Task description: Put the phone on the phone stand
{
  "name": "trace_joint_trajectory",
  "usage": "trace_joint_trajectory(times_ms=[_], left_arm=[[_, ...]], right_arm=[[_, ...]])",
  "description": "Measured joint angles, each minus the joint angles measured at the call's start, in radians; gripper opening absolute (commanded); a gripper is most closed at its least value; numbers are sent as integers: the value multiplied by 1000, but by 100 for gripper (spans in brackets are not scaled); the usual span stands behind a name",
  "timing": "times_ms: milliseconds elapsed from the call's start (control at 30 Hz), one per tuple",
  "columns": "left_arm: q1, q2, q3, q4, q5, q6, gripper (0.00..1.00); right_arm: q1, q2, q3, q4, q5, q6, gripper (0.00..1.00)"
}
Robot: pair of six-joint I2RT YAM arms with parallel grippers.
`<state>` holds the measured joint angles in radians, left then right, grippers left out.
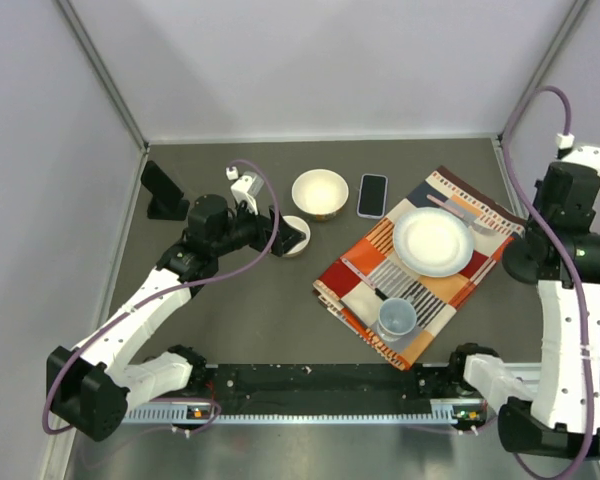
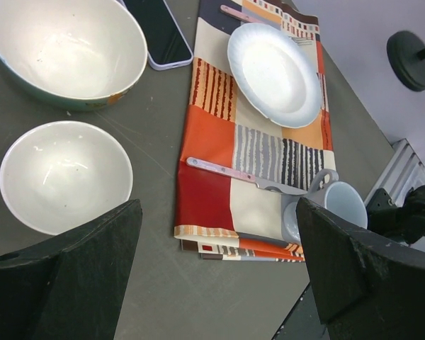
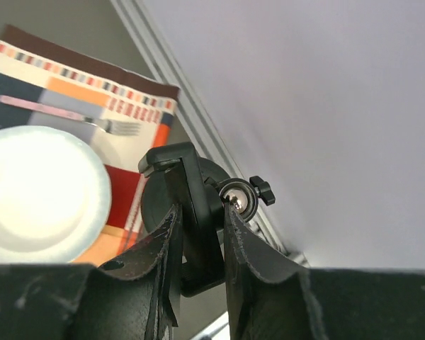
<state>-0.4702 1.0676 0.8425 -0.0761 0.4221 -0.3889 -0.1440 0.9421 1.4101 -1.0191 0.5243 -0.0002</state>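
**Left gripper wide, phone not yet taken**

Left gripper (image 2: 216, 219) hangs over the small bowl (image 2: 64, 173), jaws wide and empty. Right gripper (image 3: 200, 227) is closed on the phone stand (image 3: 188, 184) at the right edge. I judge the left should reach farther and take the phone (image 2: 159, 32) by its long sides. It lies flat, dark screen up, pale case, between large bowl (image 2: 64, 49) and cloth (image 2: 212, 142).

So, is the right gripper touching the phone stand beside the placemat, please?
Touching. The right wrist view shows the right gripper shut on the phone stand, fingers against its bracket.
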Motion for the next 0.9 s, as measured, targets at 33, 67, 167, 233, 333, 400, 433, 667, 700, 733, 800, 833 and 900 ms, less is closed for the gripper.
trace_joint_trajectory(times_ms=[33,67,167,233,333,400,433,667,700,733,800,833,900], left_arm=[[0,0,0,-5,-6,0,95],[0,0,0,-9,-14,0,95],[0,0,6,-30,-29,0,95],[3,-5,15,-52,-41,-1,95],[28,-40,23,-93,-54,-8,96],[65,-85,23,-129,-65,-18,96],[84,-109,24,-142,-69,-24,96],[214,-344,37,-267,-133,-48,98],[218,-372,47,-294,-145,-46,98],[220,-389,53,-308,-152,-44,98],[225,-419,71,-341,-164,-35,98],[226,-430,77,-355,-170,-31,98],[227,-445,79,-375,-171,-26,94]], right_arm=[[34,22,34,10,2,-21,0],[58,28,42,15,2,-26,0],[244,84,102,26,72,-55,0],[437,136,148,38,144,-72,0],[658,192,189,56,210,-75,0],[810,231,211,69,238,-71,0],[859,245,217,74,241,-68,0],[1214,378,233,135,181,-96,0],[1250,394,230,152,141,-111,0],[1281,405,212,187,103,-126,0],[1329,409,151,251,10,-152,0],[1347,409,116,278,-42,-164,0],[1369,409,40,340,-138,-189,0]])
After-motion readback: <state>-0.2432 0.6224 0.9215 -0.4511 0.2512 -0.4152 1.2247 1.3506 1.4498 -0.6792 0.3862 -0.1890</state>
